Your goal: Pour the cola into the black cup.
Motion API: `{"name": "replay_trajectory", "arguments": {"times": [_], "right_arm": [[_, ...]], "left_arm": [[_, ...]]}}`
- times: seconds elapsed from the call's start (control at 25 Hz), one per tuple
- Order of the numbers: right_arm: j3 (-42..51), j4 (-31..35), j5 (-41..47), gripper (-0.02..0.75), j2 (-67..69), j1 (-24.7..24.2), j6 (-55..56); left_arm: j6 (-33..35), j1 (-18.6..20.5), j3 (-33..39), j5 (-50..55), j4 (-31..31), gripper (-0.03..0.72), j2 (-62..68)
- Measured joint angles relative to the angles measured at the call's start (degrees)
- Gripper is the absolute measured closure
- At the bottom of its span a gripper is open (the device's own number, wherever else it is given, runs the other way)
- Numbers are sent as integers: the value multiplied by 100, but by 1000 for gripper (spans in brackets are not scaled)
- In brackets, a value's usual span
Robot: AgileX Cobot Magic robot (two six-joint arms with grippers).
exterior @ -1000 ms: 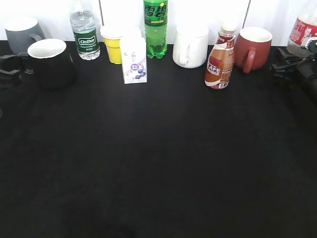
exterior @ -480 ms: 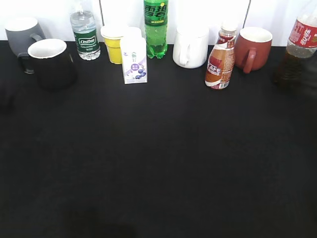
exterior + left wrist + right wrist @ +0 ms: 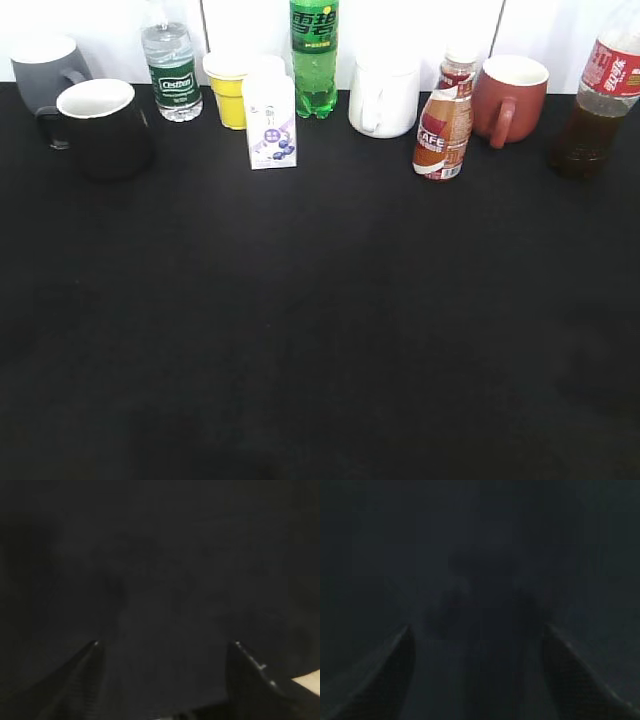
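The cola (image 3: 597,100) stands upright at the far right of the black table, a clear bottle with dark liquid and a red label. The black cup (image 3: 104,128), white inside, stands at the back left with its handle to the left. Neither gripper shows in the exterior view. In the left wrist view my left gripper (image 3: 165,645) is open over bare black cloth, holding nothing. In the right wrist view my right gripper (image 3: 476,630) is open over dark cloth, holding nothing.
Along the back stand a grey mug (image 3: 45,70), a water bottle (image 3: 170,72), a yellow cup (image 3: 227,88), a small white carton (image 3: 270,122), a green soda bottle (image 3: 314,55), a white mug (image 3: 384,95), a coffee bottle (image 3: 444,118) and a reddish-brown mug (image 3: 510,98).
Both arms have drawn out of the exterior view: the right gripper left the cola, which now stands free; the left gripper left the black cup's side.
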Motion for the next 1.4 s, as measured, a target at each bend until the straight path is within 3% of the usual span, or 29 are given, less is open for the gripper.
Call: {"name": "replay_trajectory", "arguments": {"times": [0.08, 0.2, 0.4, 0.52, 0.92, 1.12, 1.4], "right_arm": [[5, 6, 239, 150, -663, 0, 54], [126, -49, 288, 152, -1197, 0, 90], [1232, -297, 251, 152, -1507, 0, 107], [1313, -579, 245, 152, -1514, 0, 403], [1313, -624, 239, 153, -1522, 0, 461], [1313, -624, 239, 154, -2685, -545, 468], [1320, -618, 245, 154, -3439, -545, 468]], "left_arm": [[2, 0, 101, -63, 224, 128, -846], [12, 0, 849, -415, 483, 142, -1943], [-1, 0, 1899, -624, 808, 157, -2589], [-21, 0, 1899, -664, 830, 183, -2589], [-25, 13, 1899, -670, 825, 185, -2639], [-25, 740, 1899, -677, 825, 185, -3781], [-25, 760, 1916, -677, 824, 186, -4537]]}}
